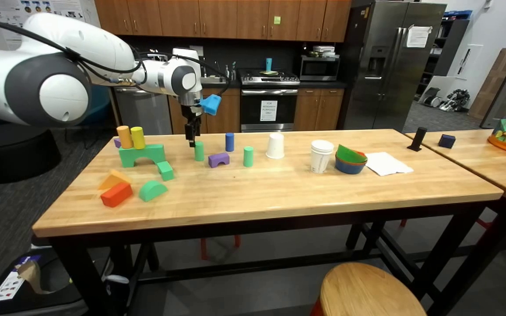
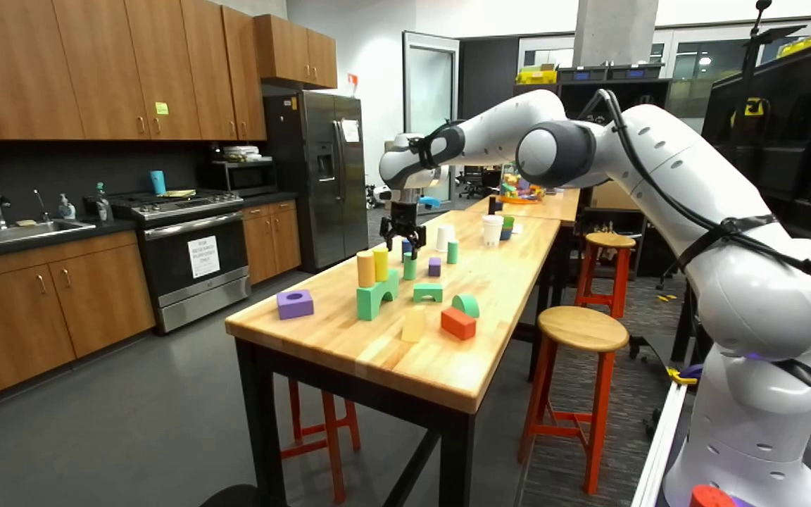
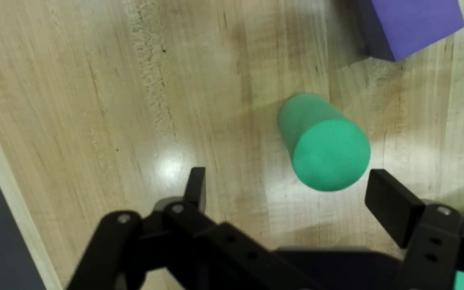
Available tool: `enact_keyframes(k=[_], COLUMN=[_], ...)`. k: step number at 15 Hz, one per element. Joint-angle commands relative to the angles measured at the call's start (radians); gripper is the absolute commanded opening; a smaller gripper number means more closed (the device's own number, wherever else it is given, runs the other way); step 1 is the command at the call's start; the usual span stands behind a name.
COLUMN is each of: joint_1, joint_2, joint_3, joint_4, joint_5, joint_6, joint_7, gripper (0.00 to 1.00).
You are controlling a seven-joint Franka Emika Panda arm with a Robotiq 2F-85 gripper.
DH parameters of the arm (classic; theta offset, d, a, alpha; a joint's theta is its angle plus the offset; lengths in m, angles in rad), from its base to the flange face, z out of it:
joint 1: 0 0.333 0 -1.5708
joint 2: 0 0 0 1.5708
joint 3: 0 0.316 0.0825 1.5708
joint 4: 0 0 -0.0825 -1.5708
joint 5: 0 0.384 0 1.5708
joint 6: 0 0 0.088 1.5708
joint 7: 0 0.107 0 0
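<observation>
A pale wooden desk (image 1: 253, 188) shows in both exterior views. At the left of an exterior view lie a green arch (image 1: 143, 153), a small green bridge (image 1: 165, 171), an orange wedge (image 1: 113, 179), a red block (image 1: 117, 195) and a green half-round (image 1: 152, 191); near centre stand 2 green cylinders (image 1: 199, 153), 1 blue cylinder (image 1: 229, 143) and a purple arch (image 1: 219, 159); right of centre, an upturned white cup (image 1: 275, 146), stacked cups (image 1: 320, 157), nested bowls (image 1: 350, 166) and white paper (image 1: 388, 164).

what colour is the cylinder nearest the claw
Green; the cylinder shows best in the wrist view.
</observation>
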Motion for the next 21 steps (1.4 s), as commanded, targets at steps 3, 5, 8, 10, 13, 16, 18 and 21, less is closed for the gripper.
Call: enact_keyframes(k=[3,5,8,10,13,16,18,21], joint_1=[0.001,0.003,0.002,0.000,0.000,0.004,0.002,0.001], joint_2=[-0.008,-0.010,-0.009,-0.012,-0.007,0.003,0.008,0.010], joint_3=[-0.033,-0.039,-0.038,-0.031,-0.031,-0.035,-0.033,-0.034], joint_4=[0.000,0.002,0.004,-0.009,-0.006,-0.005,-0.007,-0.014], joint_5=[-0.013,-0.011,-0.001,-0.005,-0.001,-0.006,-0.002,-0.003], joint_6=[-0.057,-0.089,-0.107,-0.070,-0.033,0.000,0.016,0.034], joint_7=[-0.073,-0.083,-0.083,-0.068,-0.062,-0.053,-0.054,-0.053], gripper=[1.00,1.00,1.00,1.00,1.00,1.00,1.00,1.00])
